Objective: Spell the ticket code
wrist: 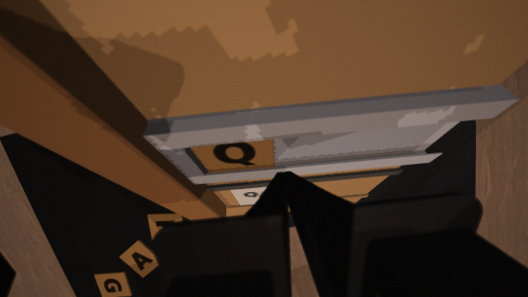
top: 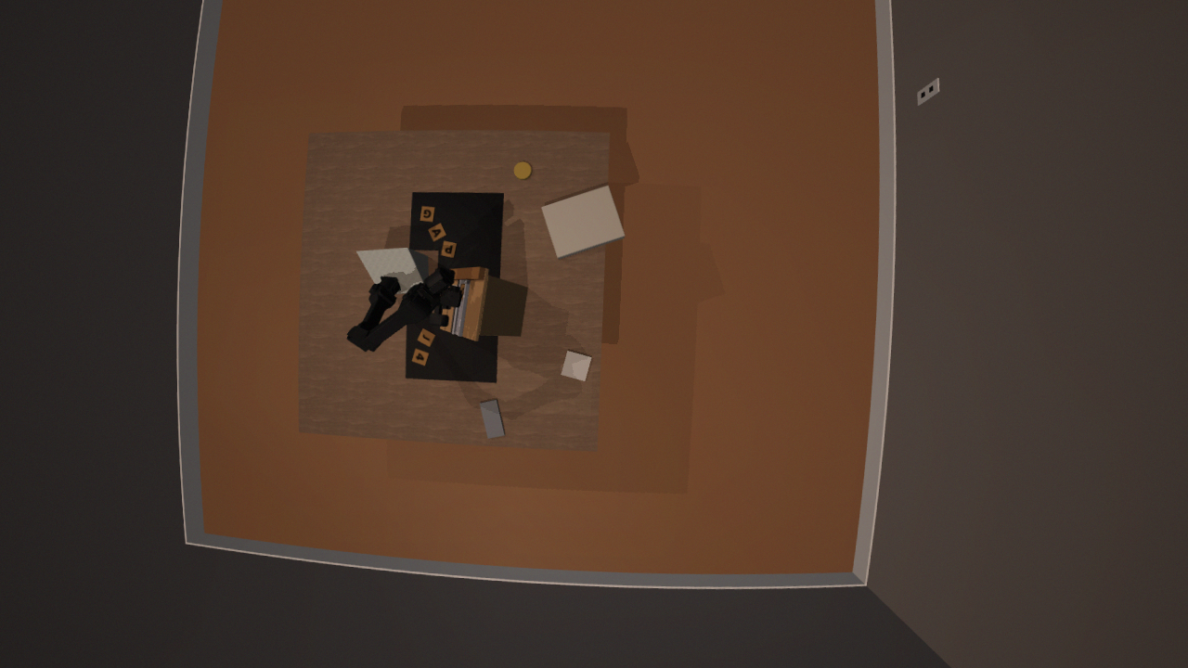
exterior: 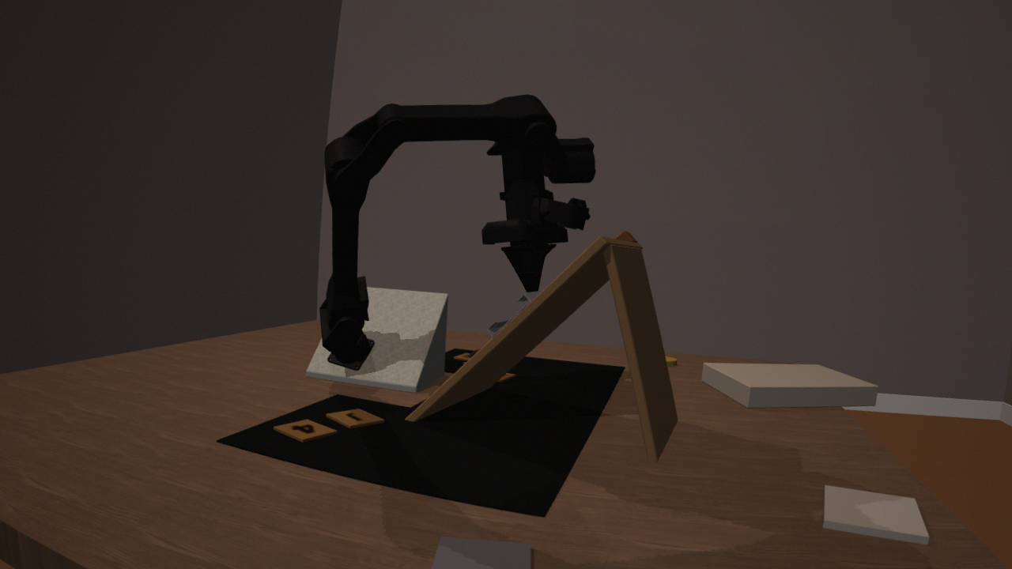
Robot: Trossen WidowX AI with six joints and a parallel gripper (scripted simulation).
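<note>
The slanted wooden board (wrist: 351, 49) (exterior: 552, 304) carries a grey rail (wrist: 330, 113). The Q tile (wrist: 235, 154) lies in the rail near its left end; the channel right of it shows no tile. The ticket (wrist: 243, 195) below shows a Q; my finger hides the rest. My gripper (wrist: 284, 178) (exterior: 532, 290) is shut and empty, its tips by the rail's lower lip, right of Q. Loose on the mat are the G tile (top: 427, 213) (wrist: 112, 285), A tile (top: 436, 232) (wrist: 139, 258), P tile (top: 448, 249), J tile (top: 426, 337) (exterior: 355, 418) and 4 tile (top: 419, 357) (exterior: 303, 429).
A black mat (top: 457, 369) (exterior: 495, 467) lies under the board. A pale wedge (top: 386, 263) (exterior: 406, 322) stands by the arm's base. Around are a white box (top: 582, 222) (exterior: 789, 386), small white block (top: 576, 366) (exterior: 874, 513), grey block (top: 492, 418) and yellow disc (top: 522, 170).
</note>
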